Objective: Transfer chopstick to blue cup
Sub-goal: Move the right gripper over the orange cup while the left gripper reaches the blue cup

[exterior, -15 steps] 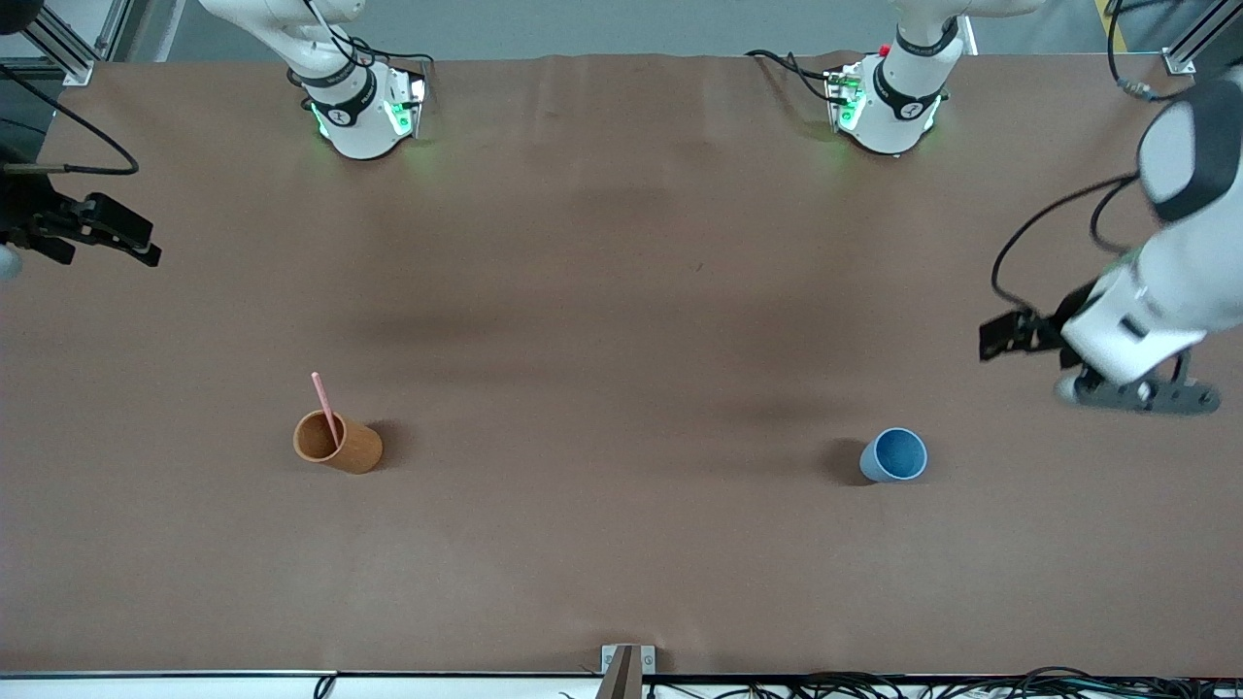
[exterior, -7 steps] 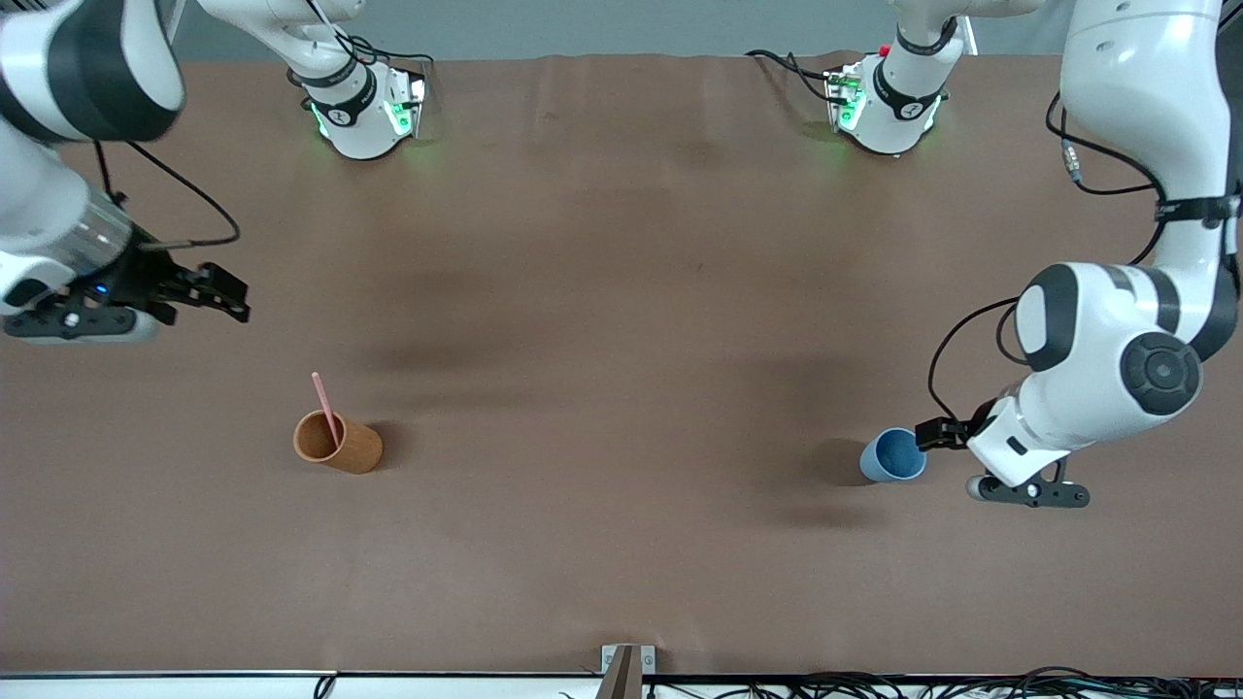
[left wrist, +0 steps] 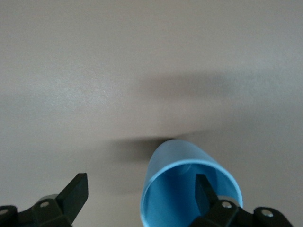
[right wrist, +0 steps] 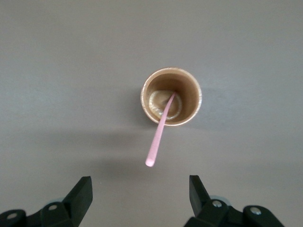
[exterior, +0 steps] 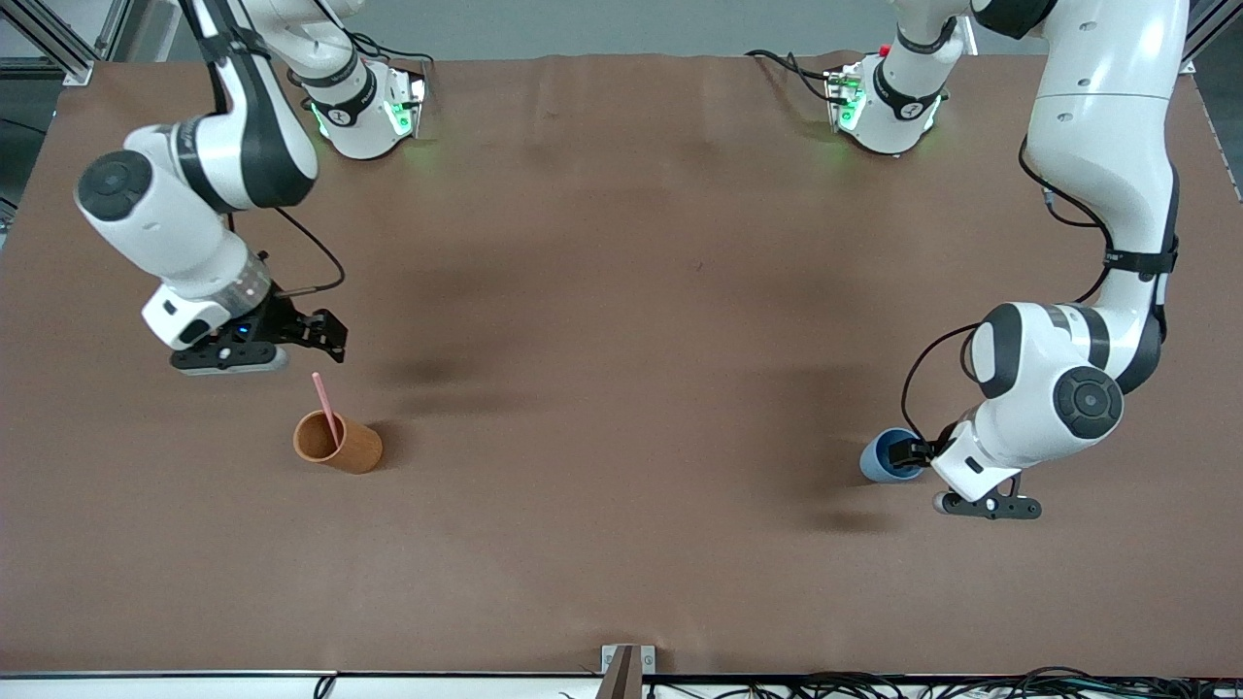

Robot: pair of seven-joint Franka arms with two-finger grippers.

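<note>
A pale-pink chopstick (exterior: 324, 405) stands tilted in an orange-brown cup (exterior: 340, 445) toward the right arm's end of the table. My right gripper (exterior: 328, 337) is open and empty, just above and beside the stick's top end. In the right wrist view the chopstick (right wrist: 159, 136) leans out of the cup (right wrist: 171, 96) toward the open gripper (right wrist: 140, 193). The blue cup (exterior: 882, 459) stands toward the left arm's end. My left gripper (exterior: 910, 450) is open at its rim. In the left wrist view one finger (left wrist: 203, 193) is inside the blue cup (left wrist: 176, 166) and the other is outside.
The brown table (exterior: 621, 320) carries only the two cups. The arm bases (exterior: 364, 112) stand along its edge farthest from the front camera. A small bracket (exterior: 626, 662) sits at the table's near edge.
Both arms swung in from the table's ends. My right gripper moved toward the orange-brown cup and the chopstick. My left gripper came down to the blue cup's rim. The cups and stick stayed put.
</note>
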